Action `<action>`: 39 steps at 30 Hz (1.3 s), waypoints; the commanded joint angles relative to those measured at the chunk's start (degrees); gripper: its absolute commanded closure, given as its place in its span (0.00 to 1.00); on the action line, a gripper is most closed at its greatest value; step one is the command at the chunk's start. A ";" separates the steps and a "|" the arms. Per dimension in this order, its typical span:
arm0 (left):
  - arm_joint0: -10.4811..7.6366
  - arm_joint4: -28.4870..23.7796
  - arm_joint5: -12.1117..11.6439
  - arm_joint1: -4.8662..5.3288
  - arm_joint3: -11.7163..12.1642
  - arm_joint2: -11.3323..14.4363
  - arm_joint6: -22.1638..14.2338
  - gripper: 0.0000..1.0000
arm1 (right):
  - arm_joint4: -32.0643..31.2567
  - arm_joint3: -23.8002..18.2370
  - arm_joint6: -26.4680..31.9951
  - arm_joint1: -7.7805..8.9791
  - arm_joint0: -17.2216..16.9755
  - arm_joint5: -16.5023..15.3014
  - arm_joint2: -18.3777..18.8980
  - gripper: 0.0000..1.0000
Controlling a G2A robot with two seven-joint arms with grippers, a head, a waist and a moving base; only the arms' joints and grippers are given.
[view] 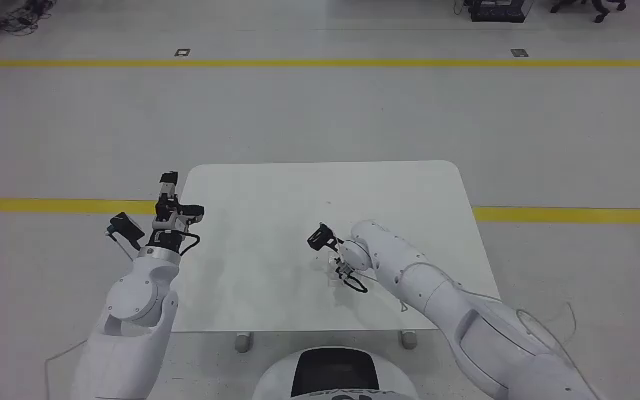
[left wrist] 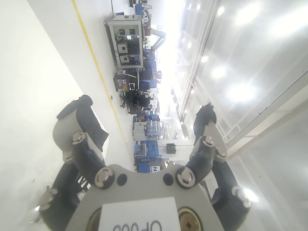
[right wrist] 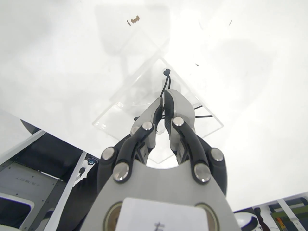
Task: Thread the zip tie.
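Zip tie (right wrist: 166, 82), black, is pinched in the right hand (right wrist: 164, 96), whose fingers press together on the strap. Its head pokes out beyond the tips, over a clear acrylic plate (right wrist: 113, 114) on the tabletop (right wrist: 60, 49).

In the left wrist view, the left hand (left wrist: 145, 106) is spread wide, holds nothing and faces the room.

In the top view it sits at the tabletop's left edge, well apart from the right hand.

The thin strap could twist or slip in the grip and so miss its opening.
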 commanded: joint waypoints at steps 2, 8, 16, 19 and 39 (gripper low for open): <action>0.00 0.00 0.00 0.00 0.00 0.00 0.00 0.00 | -0.12 0.47 -0.19 -0.26 0.09 -0.08 0.09 0.94; 0.00 0.00 0.00 0.00 0.00 0.00 0.00 0.00 | -0.40 1.22 -0.17 -0.69 0.21 -0.25 0.29 0.91; 0.00 0.00 0.00 0.00 0.00 0.00 0.00 0.00 | -0.89 1.97 -0.10 -1.15 0.21 -0.37 0.54 0.90; 0.00 0.00 0.00 0.00 0.00 0.00 0.00 0.00 | -1.09 2.30 -0.05 -1.34 0.20 -0.38 0.59 0.92; 0.00 0.00 0.00 0.00 0.00 0.00 0.00 0.00 | -3.17 0.63 0.69 -1.68 -0.02 0.54 1.91 1.00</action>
